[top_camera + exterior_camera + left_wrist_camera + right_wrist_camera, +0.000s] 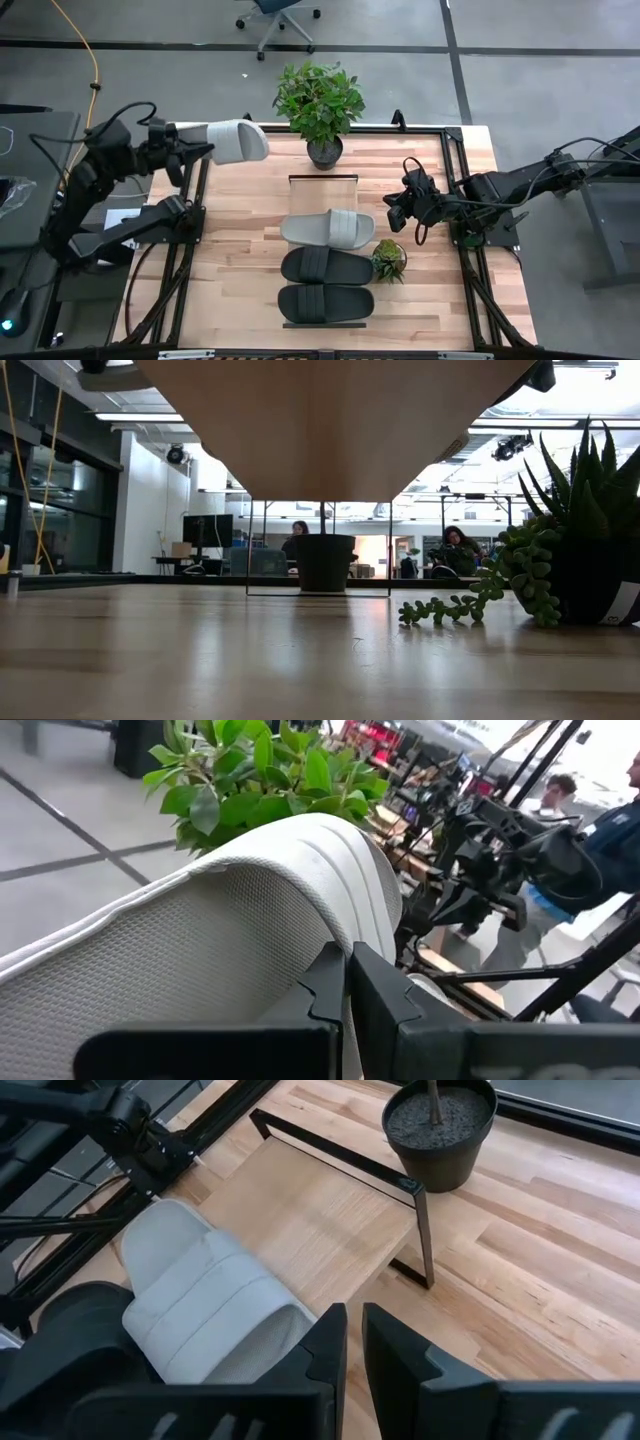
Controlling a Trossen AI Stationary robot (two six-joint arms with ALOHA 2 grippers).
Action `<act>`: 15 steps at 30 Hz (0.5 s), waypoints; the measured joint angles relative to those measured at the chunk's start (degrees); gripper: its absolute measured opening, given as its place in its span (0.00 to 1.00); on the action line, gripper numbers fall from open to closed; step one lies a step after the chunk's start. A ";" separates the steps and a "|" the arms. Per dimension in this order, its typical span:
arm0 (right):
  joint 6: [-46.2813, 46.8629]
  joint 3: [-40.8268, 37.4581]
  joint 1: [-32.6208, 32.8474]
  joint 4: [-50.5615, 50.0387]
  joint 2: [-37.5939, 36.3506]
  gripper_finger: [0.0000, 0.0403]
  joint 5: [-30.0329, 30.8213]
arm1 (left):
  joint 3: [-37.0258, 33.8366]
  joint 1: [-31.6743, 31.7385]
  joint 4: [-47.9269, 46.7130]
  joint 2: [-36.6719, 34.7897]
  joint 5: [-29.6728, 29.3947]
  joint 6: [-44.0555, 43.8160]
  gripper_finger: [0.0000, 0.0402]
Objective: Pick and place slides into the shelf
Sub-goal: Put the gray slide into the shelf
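Grey slide point(228, 142) held aloft at the table's far left corner, pinched in the left gripper point(192, 152); fingers point(335, 982) clamp near its ribbed strap. Likely light, foam-soft, slightly flexing. Three slides sit on the shelf point(322, 186). Right gripper point(398, 210) hovers beside them, fingers nearly pressed together, empty.

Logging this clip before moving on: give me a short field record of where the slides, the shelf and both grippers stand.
held slide: light grey slide, in the left gripper, above the table's far left edge
slides on shelf: one light grey, two black
shelf: far end bare
right gripper: empty, fingers nearly closed, beside the shelf's right edge
nearby: large potted plant, small succulent
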 joint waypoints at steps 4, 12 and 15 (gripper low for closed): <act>0.00 0.00 0.00 0.04 0.00 0.07 -0.29 | 3.81 0.00 -0.22 4.50 0.37 1.14 0.00; -1.70 -0.01 0.00 5.49 0.00 0.07 -2.16 | 11.13 0.00 -0.35 10.86 0.42 3.08 0.00; -3.75 0.00 0.00 9.21 0.00 0.07 -2.16 | 13.23 0.00 -0.36 12.66 0.43 3.59 0.00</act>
